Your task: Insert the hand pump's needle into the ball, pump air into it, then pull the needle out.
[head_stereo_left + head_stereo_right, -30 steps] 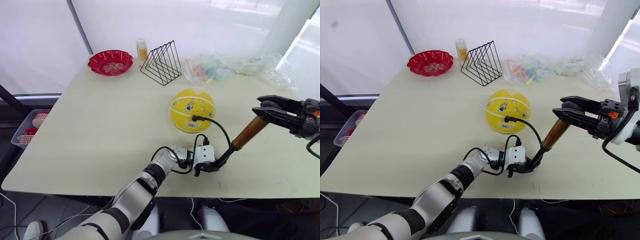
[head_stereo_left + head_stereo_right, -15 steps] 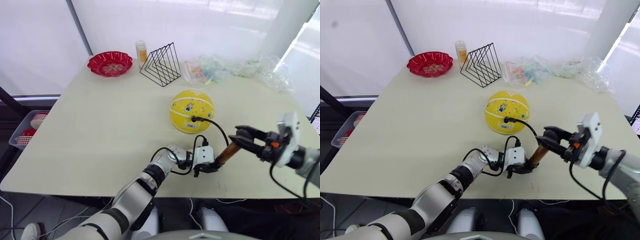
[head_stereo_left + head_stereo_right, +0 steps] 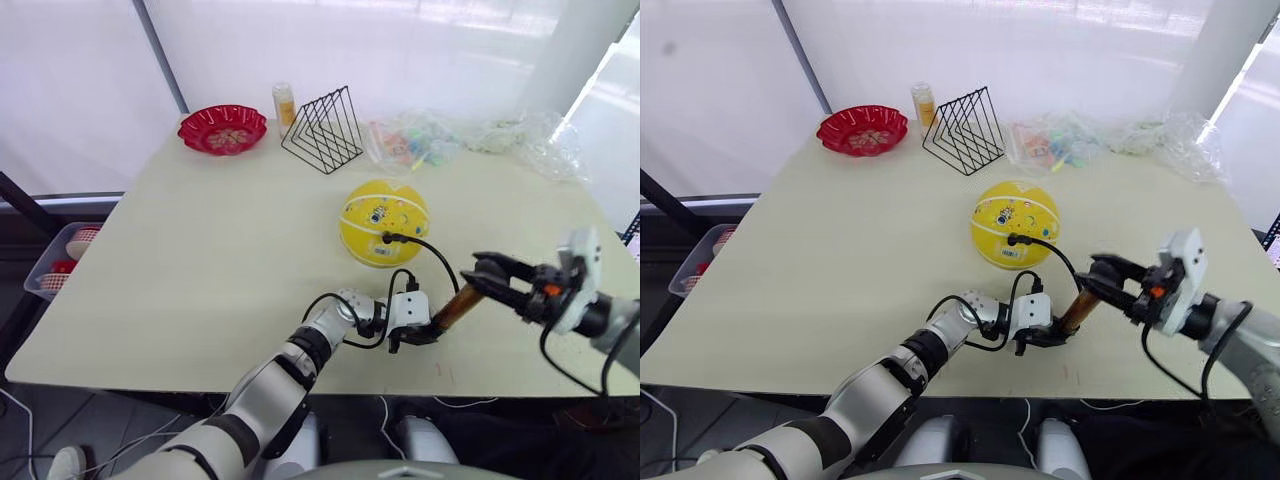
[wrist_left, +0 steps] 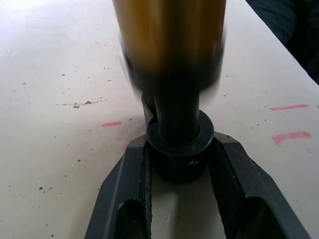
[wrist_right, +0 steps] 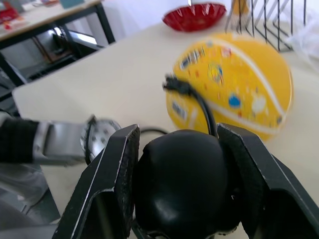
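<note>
Resting on the pale table [image 3: 180, 250], the ball [image 3: 384, 221] served as the anchor of the scene, with the black angled connector of the needle [image 3: 388, 237] pressed against its near side and the thin hose [image 3: 440, 262] arcing from there down toward the hand pump [image 3: 457, 303]. The pump leaned at a slant just in front of the ball, toward the table's near edge, its orange-gold barrel rising to the right and its black lower cap down by the tabletop. The left gripper [image 4: 182, 164] was clamped on that lower black end, both dark fingers [image 4: 124, 199] hugging the collar from either side just above the table. The right gripper [image 5: 182, 184] was closed on the pump's rounded black handle [image 5: 182, 191], a finger pressed to each side of it, on the ball's right and nearer the table edge. Well beyond the ball, a black wire rack [image 3: 320, 128] stood near the table's far edge, with a small orange bottle [image 3: 284, 102] and a red scalloped bowl [image 3: 222, 127] to its left, and crumpled clear plastic bags [image 3: 470, 135] lay behind the ball to the right.
</note>
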You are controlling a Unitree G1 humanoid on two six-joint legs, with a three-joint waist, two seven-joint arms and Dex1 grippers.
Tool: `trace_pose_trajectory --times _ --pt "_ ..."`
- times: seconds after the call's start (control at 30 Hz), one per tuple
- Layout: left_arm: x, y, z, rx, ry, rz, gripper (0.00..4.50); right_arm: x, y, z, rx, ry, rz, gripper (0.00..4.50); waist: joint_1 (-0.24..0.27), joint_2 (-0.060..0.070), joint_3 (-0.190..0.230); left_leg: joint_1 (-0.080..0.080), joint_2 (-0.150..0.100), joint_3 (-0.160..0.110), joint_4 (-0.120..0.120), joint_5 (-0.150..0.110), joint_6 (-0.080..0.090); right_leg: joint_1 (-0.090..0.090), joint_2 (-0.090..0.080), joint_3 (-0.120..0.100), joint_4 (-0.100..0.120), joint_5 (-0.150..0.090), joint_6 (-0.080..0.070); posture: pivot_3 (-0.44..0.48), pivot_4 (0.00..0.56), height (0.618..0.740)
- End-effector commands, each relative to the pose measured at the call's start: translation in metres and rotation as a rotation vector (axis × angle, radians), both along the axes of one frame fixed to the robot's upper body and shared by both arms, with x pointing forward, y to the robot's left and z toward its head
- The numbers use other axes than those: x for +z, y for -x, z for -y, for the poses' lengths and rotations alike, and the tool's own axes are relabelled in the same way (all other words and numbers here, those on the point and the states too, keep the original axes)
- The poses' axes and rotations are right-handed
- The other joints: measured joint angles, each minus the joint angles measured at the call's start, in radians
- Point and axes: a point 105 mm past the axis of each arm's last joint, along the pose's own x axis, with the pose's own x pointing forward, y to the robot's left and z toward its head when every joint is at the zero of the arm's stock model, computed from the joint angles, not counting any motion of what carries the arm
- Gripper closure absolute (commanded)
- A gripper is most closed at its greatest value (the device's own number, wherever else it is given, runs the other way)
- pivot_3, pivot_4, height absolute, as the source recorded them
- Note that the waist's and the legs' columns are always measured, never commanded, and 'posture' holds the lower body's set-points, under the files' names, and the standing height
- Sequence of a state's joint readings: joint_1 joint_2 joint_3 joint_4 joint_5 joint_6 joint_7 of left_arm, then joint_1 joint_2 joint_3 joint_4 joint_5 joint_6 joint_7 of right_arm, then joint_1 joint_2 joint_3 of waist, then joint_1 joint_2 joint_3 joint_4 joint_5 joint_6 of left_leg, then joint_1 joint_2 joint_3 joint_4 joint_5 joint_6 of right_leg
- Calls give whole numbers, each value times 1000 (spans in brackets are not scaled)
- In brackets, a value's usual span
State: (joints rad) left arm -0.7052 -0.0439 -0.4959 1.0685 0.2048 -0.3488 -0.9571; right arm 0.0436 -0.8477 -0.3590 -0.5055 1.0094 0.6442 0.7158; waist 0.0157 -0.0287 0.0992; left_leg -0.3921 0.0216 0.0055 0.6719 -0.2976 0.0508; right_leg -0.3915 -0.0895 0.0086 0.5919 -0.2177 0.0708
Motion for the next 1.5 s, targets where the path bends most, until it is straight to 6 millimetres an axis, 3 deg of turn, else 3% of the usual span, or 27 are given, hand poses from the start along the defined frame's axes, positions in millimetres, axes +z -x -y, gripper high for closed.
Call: trace_pose_trajectory --times 0.03,0.17,0.3,0.37,0.53,0.77,0.87,0.93,1.13,1.23,1.3,1.5 --pt "-72 29 -61 47 -310 -192 3378 63 -4 31 -123 37 188 2529 1 -1 0 0 0 0 0 0 0 0 0 0 0 0 0 0 150 735" --pt "-72 30 -60 46 -309 -193 3378 91 -1 34 -128 42 239 2529 0 -1 2 -1 0 0 1 0 0 0 0 -1 0 0 0 0 150 735" --pt "-72 30 -60 46 -306 -196 3378 84 -1 28 -120 61 189 2529 0 -2 2 -1 0 0 1 0 0 0 0 0 0 0 0 0 150 735" --pt "-72 30 -59 45 -306 -196 3378 71 -2 26 -116 88 148 2529 0 -2 2 -1 0 0 1 0 0 0 -1 0 0 0 0 0 150 735" --pt "-71 29 -59 47 -304 -195 3378 -13 -5 18 -120 160 -54 2529 -1 -12 -5 -1 0 -1 0 0 0 0 -1 0 -1 0 0 0 150 735" --pt "-71 28 -60 53 -303 -194 3378 -74 0 6 -131 119 -141 2529 -1 -10 -8 0 0 -2 -1 0 0 0 -1 -1 0 0 0 0 150 735" --pt "-71 28 -60 54 -304 -193 3378 -82 2 3 -125 124 -133 2529 -2 -8 -9 0 0 -3 -1 0 0 0 -1 -1 -1 0 -1 0 150 735" --pt "-71 28 -61 55 -305 -192 3378 -72 0 2 -127 100 -97 2529 -2 -9 -9 0 0 -3 -1 0 0 0 -1 -1 -1 0 -1 0 150 735" --pt "-72 28 -61 52 -308 -187 3378 -10 -8 16 -135 42 53 2529 -1 -1 -3 0 0 -3 -1 0 0 0 -1 -2 0 0 -1 0 150 735" --pt "-72 29 -61 51 -308 -189 3378 49 -9 32 -151 34 178 2529 -2 4 0 -1 0 -4 0 0 0 0 -1 -3 0 0 -1 0 150 735" --pt "-73 29 -61 50 -309 -190 3378 74 -7 40 -162 53 217 2529 -1 6 3 -2 -1 -2 2 0 0 0 -1 -3 0 0 0 0 150 735" --pt "-73 29 -60 53 -309 -193 3378 105 -3 46 -181 82 231 2529 0 -1 4 -3 0 -6 2 0 0 1 0 -10 0 0 -1 0 150 735"
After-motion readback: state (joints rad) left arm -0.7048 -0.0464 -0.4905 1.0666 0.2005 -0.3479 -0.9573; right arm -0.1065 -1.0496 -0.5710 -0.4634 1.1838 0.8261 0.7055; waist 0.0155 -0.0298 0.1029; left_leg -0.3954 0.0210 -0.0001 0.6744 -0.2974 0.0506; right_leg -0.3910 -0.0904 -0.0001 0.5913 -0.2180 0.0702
